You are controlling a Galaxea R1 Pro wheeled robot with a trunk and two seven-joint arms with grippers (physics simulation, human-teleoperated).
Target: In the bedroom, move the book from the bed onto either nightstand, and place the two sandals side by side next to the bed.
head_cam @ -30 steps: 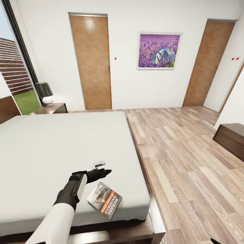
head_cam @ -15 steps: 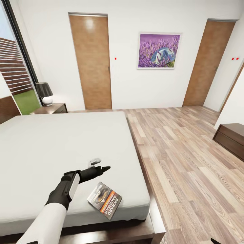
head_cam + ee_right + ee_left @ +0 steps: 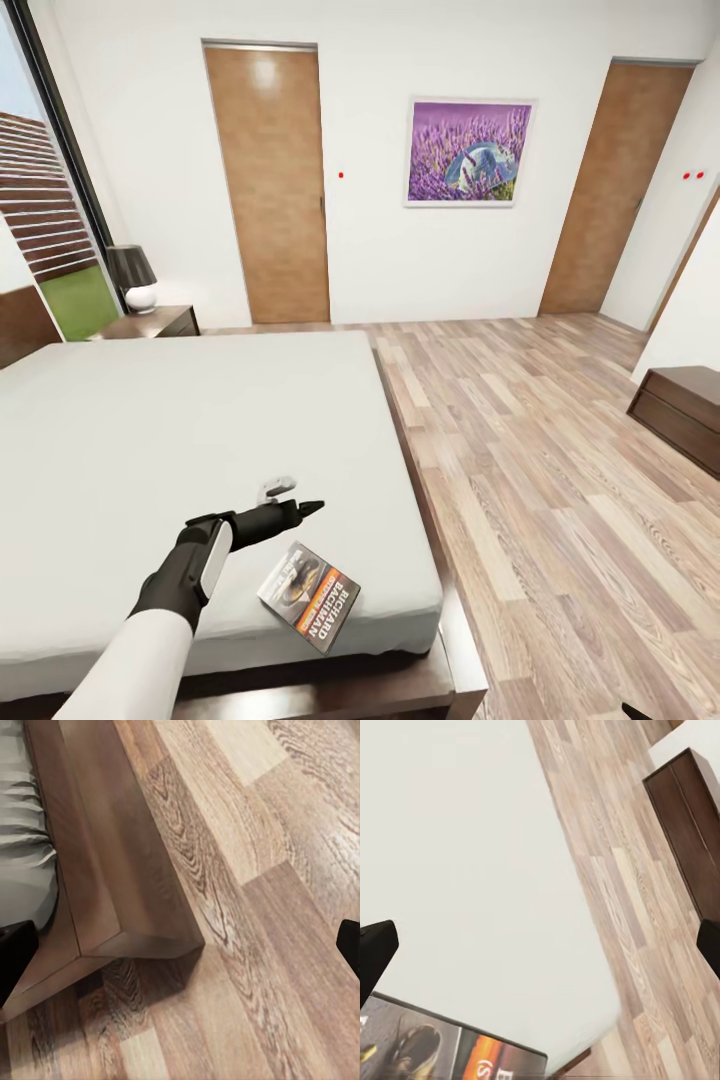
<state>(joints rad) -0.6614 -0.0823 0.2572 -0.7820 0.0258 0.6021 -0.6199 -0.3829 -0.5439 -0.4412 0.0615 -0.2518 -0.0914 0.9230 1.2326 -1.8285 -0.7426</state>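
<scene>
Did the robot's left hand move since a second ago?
Yes. The left gripper slid a little to the left and away from the book, which stayed put on the bed.

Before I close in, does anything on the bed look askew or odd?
The book lies skewed near the foot corner of the bed, close to the mattress edge, cover up. The left pincer hovers beside it, open. Nothing looks damaged.

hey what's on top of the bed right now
On the bed, the book lies flat near the foot corner, cover up. The left claw, open, hovers above the mattress just beyond it, not touching. Nothing else lies on it.
</scene>
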